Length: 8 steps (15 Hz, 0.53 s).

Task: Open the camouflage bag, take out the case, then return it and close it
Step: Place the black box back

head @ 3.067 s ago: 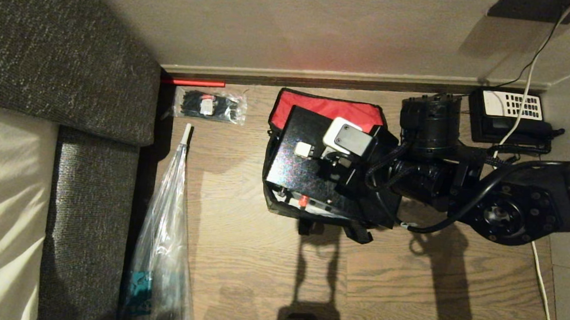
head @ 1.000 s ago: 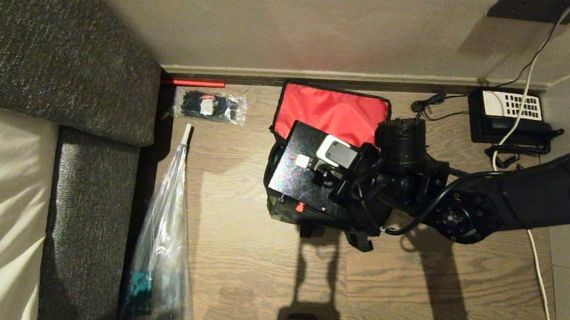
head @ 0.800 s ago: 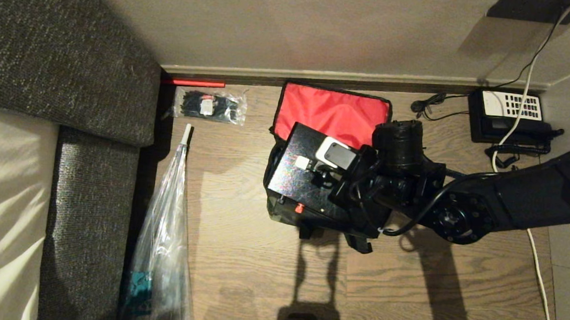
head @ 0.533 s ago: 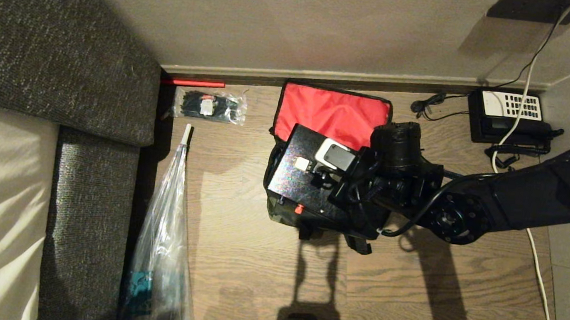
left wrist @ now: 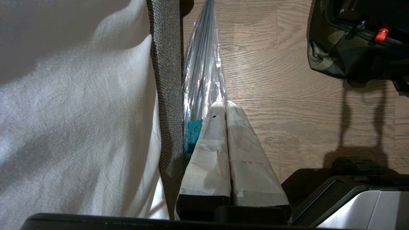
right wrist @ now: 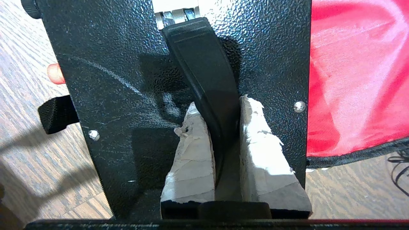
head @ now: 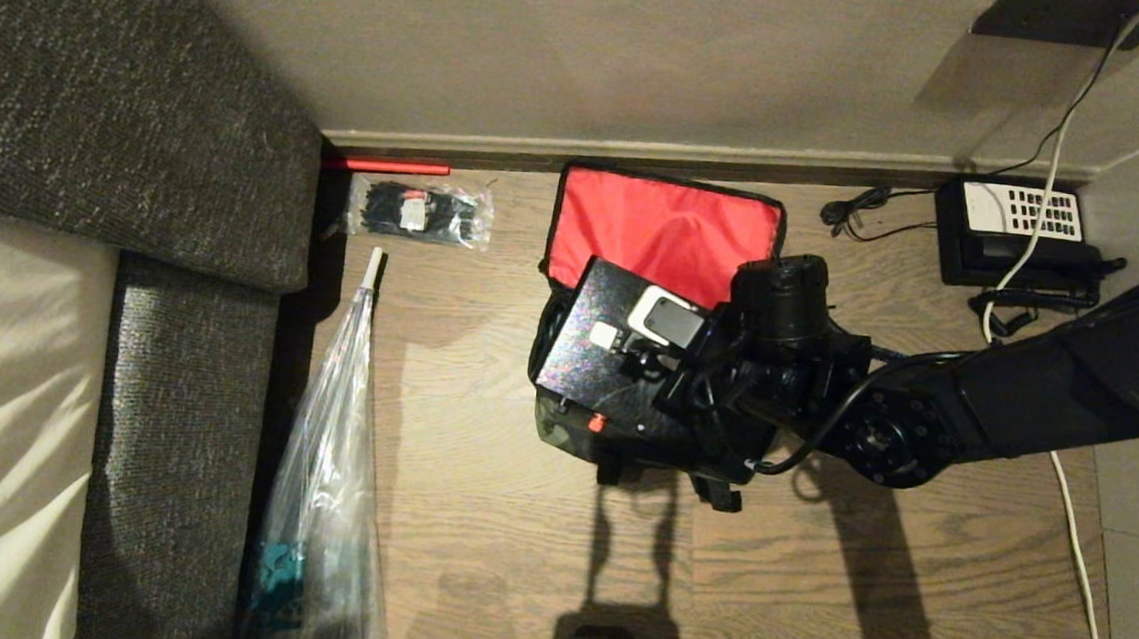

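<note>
The camouflage bag (head: 562, 433) stands open on the wooden floor, its red-lined lid (head: 666, 228) flung back toward the wall. The case (head: 586, 366), a black speckled box with a small red button (head: 596, 423), hangs tilted in the bag's mouth. My right gripper (right wrist: 220, 103) is shut on the case's black handle (right wrist: 204, 57), the taped fingers (right wrist: 195, 150) pressing both its sides. In the head view the gripper (head: 642, 357) sits under the wrist camera. My left gripper (left wrist: 224, 103) is parked, shut and empty, near the sofa edge. The bag's corner (left wrist: 326, 54) shows there too.
A black desk telephone (head: 1022, 231) with cords lies at the back right, and a white cable (head: 1079, 556) runs down the right side. A packet of black ties (head: 420, 211), a plastic-sleeved umbrella (head: 327, 483) and the sofa (head: 92, 126) stand to the left.
My right arm has sunk with the case, which now sits lower in the bag's mouth. The red-lined lid has fallen further back and shows more lining.
</note>
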### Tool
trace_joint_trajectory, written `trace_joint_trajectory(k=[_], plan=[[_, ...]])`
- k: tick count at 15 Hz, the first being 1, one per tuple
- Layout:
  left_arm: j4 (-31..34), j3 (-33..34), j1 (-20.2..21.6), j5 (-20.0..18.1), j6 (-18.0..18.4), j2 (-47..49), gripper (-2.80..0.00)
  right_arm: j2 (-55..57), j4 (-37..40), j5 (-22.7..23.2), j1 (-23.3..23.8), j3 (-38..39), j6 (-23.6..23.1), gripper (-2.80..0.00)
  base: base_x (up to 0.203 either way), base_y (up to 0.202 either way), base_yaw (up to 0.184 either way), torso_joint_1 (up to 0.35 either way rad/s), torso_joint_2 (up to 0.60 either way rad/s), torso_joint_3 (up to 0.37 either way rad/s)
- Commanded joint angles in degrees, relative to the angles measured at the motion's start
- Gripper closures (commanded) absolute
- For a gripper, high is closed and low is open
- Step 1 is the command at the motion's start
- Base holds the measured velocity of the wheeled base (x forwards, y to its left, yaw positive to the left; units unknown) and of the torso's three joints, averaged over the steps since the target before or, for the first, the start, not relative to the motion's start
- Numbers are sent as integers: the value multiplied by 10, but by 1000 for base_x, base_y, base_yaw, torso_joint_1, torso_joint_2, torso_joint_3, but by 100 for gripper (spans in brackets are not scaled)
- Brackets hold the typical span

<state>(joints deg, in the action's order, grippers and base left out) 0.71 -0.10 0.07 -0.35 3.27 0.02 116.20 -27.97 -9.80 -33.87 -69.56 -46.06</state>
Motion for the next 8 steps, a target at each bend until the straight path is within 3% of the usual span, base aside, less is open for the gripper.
trace_joint_trajectory(k=[1,8], plan=[[0,0,0,0,0,-1,0,8,3,0,6,0,-3,-280,0,0,0,0,0,0],[0,0,0,0,0,0,0,-38,77,10,3,27,-2,-280,0,0,0,0,0,0]])
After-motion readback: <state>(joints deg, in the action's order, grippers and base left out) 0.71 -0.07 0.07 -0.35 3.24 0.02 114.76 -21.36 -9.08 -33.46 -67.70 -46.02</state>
